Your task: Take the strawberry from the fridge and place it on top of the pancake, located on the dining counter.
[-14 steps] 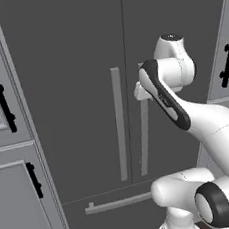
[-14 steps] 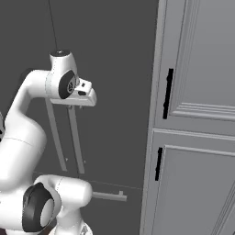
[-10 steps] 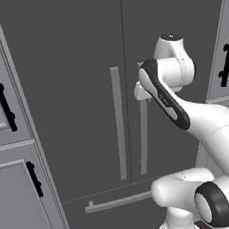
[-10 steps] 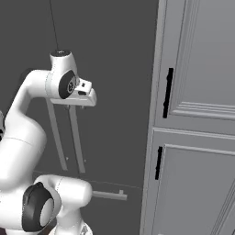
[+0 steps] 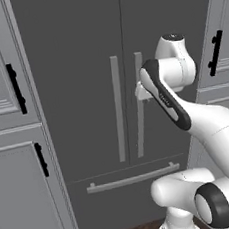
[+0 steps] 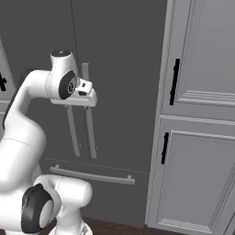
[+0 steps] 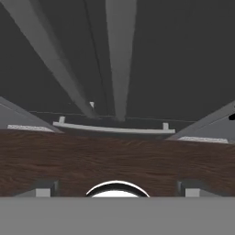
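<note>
I have the base backing away from the fridge (image 5: pixel 83 90), both of its dark-grey doors closed, so the strawberry is not something I can see from here. The two long grey vertical handles (image 5: pixel 118 108) sit side by side at the door seam, and the horizontal drawer handle (image 5: pixel 134 177) runs across the bottom drawer below them. The arm is raised in front of the right-hand door, with the tool (image 6: pixel 85 98) up at the upper part of the handles; from the left base view its white body overlaps the right handle, and from the right base view it sits just in front of both. I cannot tell whether it touches either handle. In the hand view the two finger tips (image 7: pixel 43 188) stand far apart at the bottom corners, so the tool is wide open with nothing between them. That view looks down along the doors: both handles run away from the camera, the drawer handle (image 7: pixel 112 128) lies across, and the dark wood floor (image 7: pixel 114 160) is beneath. Light-grey panelled cabinets (image 5: pixel 12 148) with black handles (image 5: pixel 15 87) flank the fridge on the left, and more stand on the right (image 6: pixel 197 114)
</note>
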